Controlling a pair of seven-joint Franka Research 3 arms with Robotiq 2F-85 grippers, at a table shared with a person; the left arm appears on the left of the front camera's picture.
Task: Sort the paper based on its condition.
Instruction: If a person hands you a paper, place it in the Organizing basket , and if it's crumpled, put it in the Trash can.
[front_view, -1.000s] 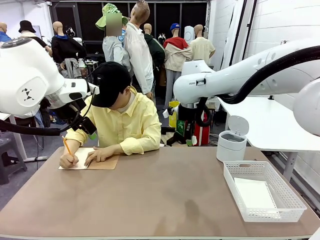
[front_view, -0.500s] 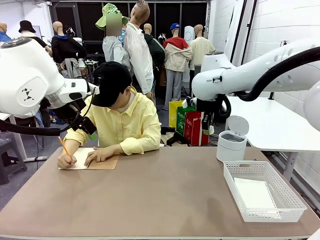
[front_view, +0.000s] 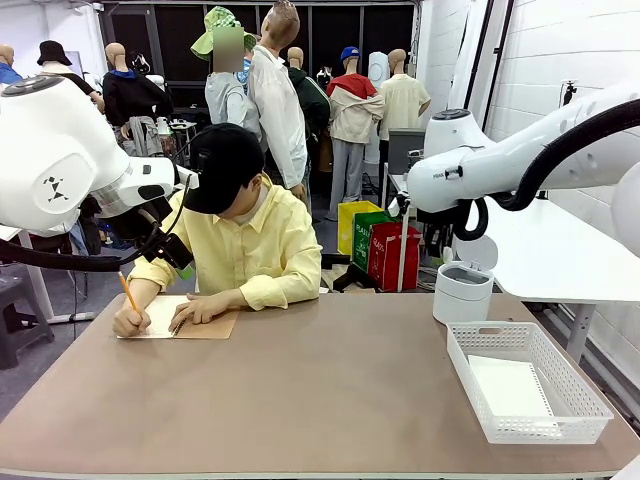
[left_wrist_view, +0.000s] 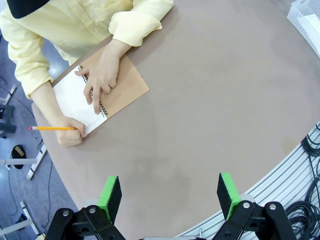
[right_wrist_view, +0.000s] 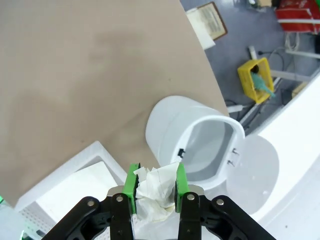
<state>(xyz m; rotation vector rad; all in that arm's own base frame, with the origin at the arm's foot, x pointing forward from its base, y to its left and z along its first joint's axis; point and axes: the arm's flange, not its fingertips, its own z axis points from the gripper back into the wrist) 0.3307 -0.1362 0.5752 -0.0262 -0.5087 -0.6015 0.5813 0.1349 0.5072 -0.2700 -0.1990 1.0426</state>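
Brown counter (front_view: 300, 400) lies bare through its middle, leaving free room. The right arm (front_view: 500, 160) is now at two o'clock, no longer twelve. The right end effector (right_wrist_view: 156, 179), pinching crumpled paper (right_wrist_view: 152, 192), hangs over the open bin (right_wrist_view: 167, 132) near the counter's edge, so release seems next. Flat paper (front_view: 508, 387) sits in the basket (front_view: 500, 432) at four o'clock. The left end effector (left_wrist_view: 170, 192) is spread, empty.

Person (front_view: 245, 235) writing, paper (front_view: 508, 387) in basket (front_view: 545, 428)

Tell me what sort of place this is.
Probably a robotics lab or test workshop: a white left arm and right arm flank a brown table where a person writes in a notebook, black cables lie beside the table, and the right tool holds crumpled paper above a white bin.
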